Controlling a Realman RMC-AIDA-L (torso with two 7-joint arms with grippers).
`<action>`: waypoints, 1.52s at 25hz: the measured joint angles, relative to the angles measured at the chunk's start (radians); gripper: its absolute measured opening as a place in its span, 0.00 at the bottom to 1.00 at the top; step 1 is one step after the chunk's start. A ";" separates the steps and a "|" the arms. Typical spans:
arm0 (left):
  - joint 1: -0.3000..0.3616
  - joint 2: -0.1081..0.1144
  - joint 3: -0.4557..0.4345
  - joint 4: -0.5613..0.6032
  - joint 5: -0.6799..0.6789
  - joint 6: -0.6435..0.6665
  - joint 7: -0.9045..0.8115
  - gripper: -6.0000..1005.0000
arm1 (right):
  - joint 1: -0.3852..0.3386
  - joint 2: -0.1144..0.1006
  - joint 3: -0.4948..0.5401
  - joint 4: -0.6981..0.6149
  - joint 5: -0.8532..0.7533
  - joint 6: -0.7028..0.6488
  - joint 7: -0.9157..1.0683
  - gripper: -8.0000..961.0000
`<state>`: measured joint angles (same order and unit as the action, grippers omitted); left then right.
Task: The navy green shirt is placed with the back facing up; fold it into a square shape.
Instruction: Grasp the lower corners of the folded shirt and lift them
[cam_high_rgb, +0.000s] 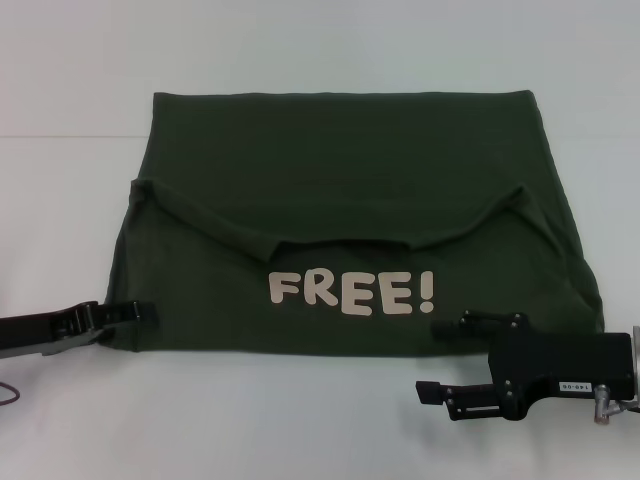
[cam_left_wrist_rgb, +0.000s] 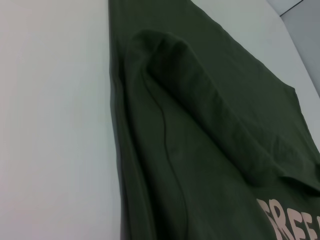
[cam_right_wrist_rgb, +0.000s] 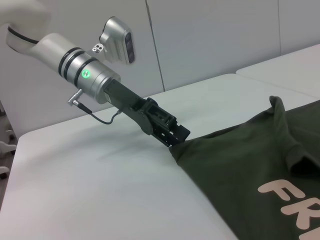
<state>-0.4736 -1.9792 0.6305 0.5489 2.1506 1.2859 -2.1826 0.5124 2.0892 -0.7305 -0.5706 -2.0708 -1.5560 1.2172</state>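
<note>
The navy green shirt (cam_high_rgb: 340, 170) lies on the white table (cam_high_rgb: 300, 50), with one part folded over so the cream "FREE!" lettering (cam_high_rgb: 350, 292) faces up near the front edge. My left gripper (cam_high_rgb: 138, 312) is at the shirt's near left corner, closing on the fabric edge; the right wrist view shows that left gripper (cam_right_wrist_rgb: 179, 138) at the corner of the shirt (cam_right_wrist_rgb: 250, 160). My right gripper (cam_high_rgb: 437, 358) is open by the near right corner, one finger over the cloth and the other over bare table. The left wrist view shows the shirt's (cam_left_wrist_rgb: 200, 150) folds.
The white table (cam_right_wrist_rgb: 100, 190) extends around the shirt on all sides. In the right wrist view a second white table surface (cam_right_wrist_rgb: 290, 65) stands beyond a gap, with a pale wall behind.
</note>
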 joint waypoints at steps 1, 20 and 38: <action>-0.001 0.000 0.000 0.000 0.000 0.000 0.000 0.67 | 0.000 0.000 0.000 0.000 0.000 0.000 0.003 0.92; -0.001 -0.002 0.020 0.026 0.052 -0.043 -0.011 0.38 | -0.001 0.000 0.007 0.000 0.002 -0.021 0.014 0.92; -0.010 0.017 0.018 0.026 0.051 0.002 -0.003 0.04 | -0.047 -0.226 0.109 -0.117 -0.038 -0.130 1.015 0.92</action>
<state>-0.4839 -1.9620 0.6485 0.5752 2.2016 1.2877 -2.1853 0.4652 1.8628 -0.6213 -0.6877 -2.1091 -1.6855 2.2320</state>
